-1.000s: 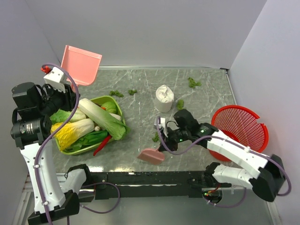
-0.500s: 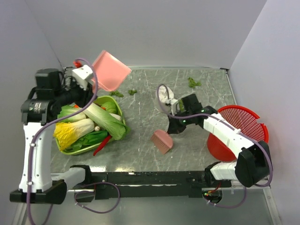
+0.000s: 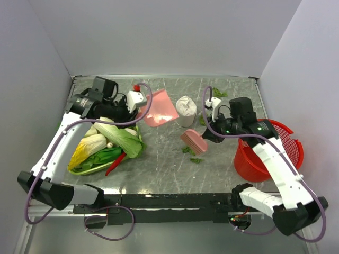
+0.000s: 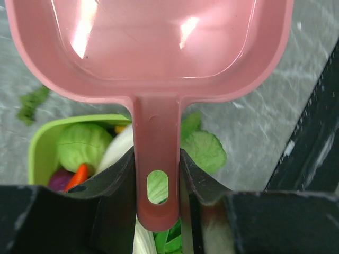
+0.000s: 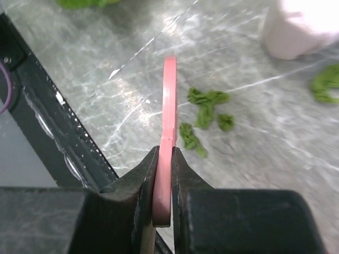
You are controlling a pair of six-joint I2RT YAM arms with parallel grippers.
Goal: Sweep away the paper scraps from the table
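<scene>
My left gripper (image 3: 137, 101) (image 4: 157, 174) is shut on the handle of a pink dustpan (image 3: 158, 108) (image 4: 153, 47), held over the table (image 3: 159, 164) left of centre. My right gripper (image 3: 211, 132) (image 5: 164, 159) is shut on a flat pink brush (image 3: 194, 141) (image 5: 169, 100), held edge-on over the middle. Dark-green paper scraps (image 3: 189, 151) (image 5: 205, 103) lie just beside the brush head. More scraps lie at the back right (image 3: 219, 93) and by the white lump (image 3: 203, 119). One scrap (image 4: 32, 101) shows under the dustpan's left side.
A white crumpled lump (image 3: 185, 111) stands between dustpan and brush. A green tray (image 3: 127, 113) heaped with cabbages and lettuces fills the left side. A red mesh basket (image 3: 273, 138) sits at the right edge under my right arm.
My left arm swung the dustpan from the back left corner to the table's middle. My right arm carried the brush from the front edge back to beside the scraps.
</scene>
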